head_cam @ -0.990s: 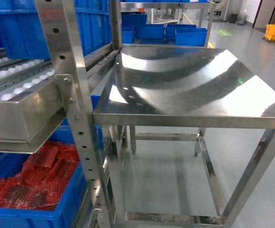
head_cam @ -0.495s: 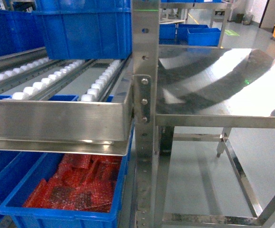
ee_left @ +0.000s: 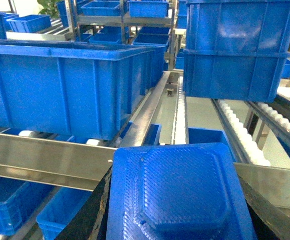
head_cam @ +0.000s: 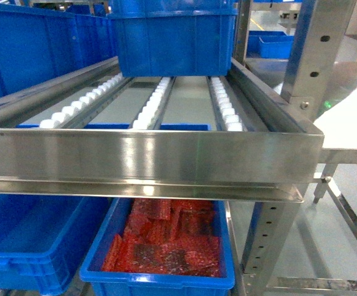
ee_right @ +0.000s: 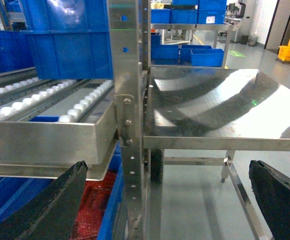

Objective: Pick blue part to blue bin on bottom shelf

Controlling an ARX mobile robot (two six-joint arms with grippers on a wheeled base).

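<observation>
Between the black fingers (ee_left: 97, 210) of my left gripper (ee_left: 176, 175) sits the blue part (ee_left: 180, 195), a ridged blue square piece with a raised octagonal centre; the gripper is shut on it, just in front of a steel front rail (ee_left: 44, 155). The shelf (head_cam: 147, 154) with white rollers (head_cam: 153, 105) fills the head view, and a blue bin (head_cam: 173, 37) stands at its far end. That bin (ee_left: 235, 50) also shows ahead in the left wrist view. My right gripper (ee_right: 169, 170) is open and empty beside the rack upright (ee_right: 127, 75). Neither gripper shows in the head view.
Below the roller shelf stands a blue bin (head_cam: 166, 246) full of red bubble-wrapped packs, with another blue bin (head_cam: 30, 240) to its left. A large blue bin (ee_left: 64, 85) sits on the left lane. The plain steel table (ee_right: 210, 105) is right of the rack.
The head view has swung left, from the steel table to the rack. The roller shelf and its front rail now fill the view.
</observation>
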